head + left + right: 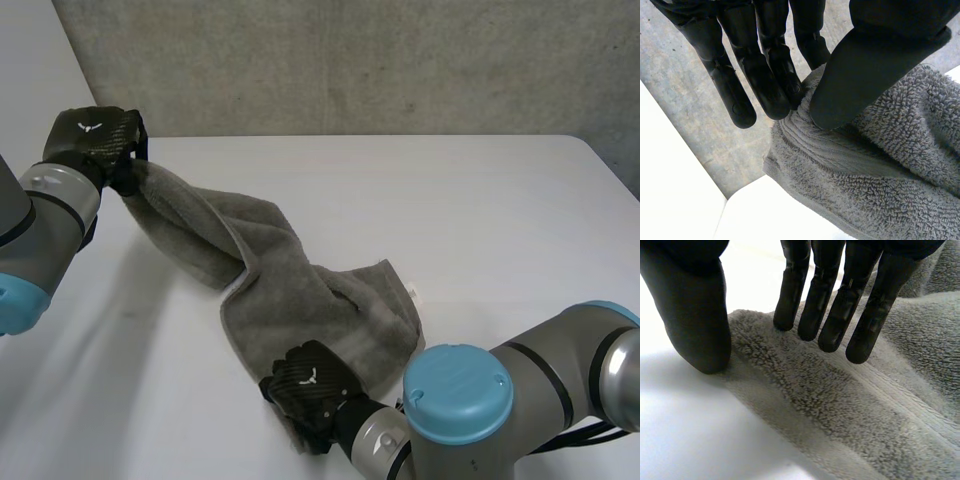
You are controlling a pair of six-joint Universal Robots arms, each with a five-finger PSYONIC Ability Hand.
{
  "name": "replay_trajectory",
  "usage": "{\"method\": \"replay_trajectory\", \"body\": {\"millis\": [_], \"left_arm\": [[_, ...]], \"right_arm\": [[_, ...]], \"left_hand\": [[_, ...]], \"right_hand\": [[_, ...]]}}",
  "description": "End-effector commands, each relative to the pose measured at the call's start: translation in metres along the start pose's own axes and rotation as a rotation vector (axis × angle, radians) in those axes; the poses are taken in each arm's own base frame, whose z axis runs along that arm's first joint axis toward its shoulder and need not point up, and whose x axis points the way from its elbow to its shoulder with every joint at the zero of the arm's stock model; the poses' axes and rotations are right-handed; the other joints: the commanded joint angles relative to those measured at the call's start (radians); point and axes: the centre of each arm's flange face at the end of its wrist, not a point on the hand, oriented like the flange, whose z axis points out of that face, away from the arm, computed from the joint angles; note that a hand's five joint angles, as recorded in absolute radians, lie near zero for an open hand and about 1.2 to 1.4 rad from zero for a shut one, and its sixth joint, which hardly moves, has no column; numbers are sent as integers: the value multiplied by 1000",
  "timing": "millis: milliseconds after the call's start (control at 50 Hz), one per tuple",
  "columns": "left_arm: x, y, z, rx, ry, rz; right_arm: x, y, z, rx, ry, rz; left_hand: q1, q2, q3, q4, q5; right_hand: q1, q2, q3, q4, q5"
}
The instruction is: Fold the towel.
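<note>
Terry towel (pixel 300 290): soft, limp, bunches; grip at corners. Left hand (pixel 95 138) fingers (pixel 767 87) pinch gathered end against thumb; right hand (pixel 310 385) fingers (pixel 840 310) straight, pressing hem.

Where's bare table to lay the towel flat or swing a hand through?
Widest bare table lies right of the towel, back to the wall. Smaller patch between the left arm and towel. Crowded around the right hand and right arm.
</note>
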Motion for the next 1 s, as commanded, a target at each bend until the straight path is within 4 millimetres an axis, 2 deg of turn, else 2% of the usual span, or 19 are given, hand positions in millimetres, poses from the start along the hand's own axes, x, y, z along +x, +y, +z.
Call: {"method": "replay_trajectory", "body": {"millis": [20,120,240,340,380,400,440,460,500,560,600,620,660,760,840,880,940,980,1000], "left_arm": [[0,0,0,-1,0,1],[0,0,0,-1,2,1],[0,0,0,1,1,1],[0,1,-1,-4,2,1],[1,3,-1,-10,4,3],[1,3,-1,-10,4,3],[0,4,-3,-22,5,9],[0,4,-3,-22,5,9],[0,4,-6,-27,6,14],[1,7,-7,-36,8,17],[-2,4,-15,-40,2,46],[-2,4,-15,-40,2,46],[-7,-6,-28,-23,-10,106],[-7,-22,-49,20,7,182],[-5,-39,-66,60,31,190],[-8,-61,-86,107,32,193],[-10,-72,-95,130,27,194],[-13,-98,-111,184,21,196],[-13,-98,-111,184,21,196]], "right_arm": [[9,-9,-1,17,44,-3],[13,-20,-4,48,59,-9],[24,-24,-4,52,84,0],[46,-27,-7,39,137,19],[67,-34,-14,22,184,36],[68,-34,-14,22,184,36],[97,-44,-26,-11,246,53],[97,-44,-26,-11,246,53],[137,-55,-47,-44,343,54],[158,-62,-59,-47,401,50],[198,-80,-86,-26,526,15],[198,-80,-86,-26,527,15],[229,-104,-114,22,649,-41],[242,-126,-146,26,726,-81],[241,-135,-158,8,729,-79],[240,-152,-172,29,752,-96],[242,-166,-184,57,783,-118],[248,-188,-203,87,842,-163],[248,-188,-204,88,843,-163]], "left_hand": [[203,178,179,178,196],[203,178,179,178,196],[203,178,179,178,196],[203,178,179,178,196],[203,178,179,178,196],[203,178,179,178,196],[203,178,179,178,196],[203,178,179,178,196],[203,178,179,178,196],[203,178,179,178,196],[203,178,179,178,196],[203,178,179,178,196],[203,178,179,178,196],[203,178,179,178,196],[203,178,179,178,196],[203,178,179,178,196],[203,178,179,178,196],[203,178,179,178,196],[203,178,179,178,196]], "right_hand": [[160,160,164,164,261],[372,373,377,377,474],[373,373,377,378,475],[373,373,377,378,475],[373,373,377,378,475],[373,373,377,378,475],[373,373,377,378,475],[373,373,377,378,475],[373,373,377,378,475],[373,373,377,378,475],[373,373,377,378,475],[373,373,377,378,475],[373,373,377,378,475],[373,373,377,378,475],[373,373,377,378,475],[373,373,377,378,475],[373,373,377,378,475],[373,373,377,378,475],[373,373,377,378,475]]}}
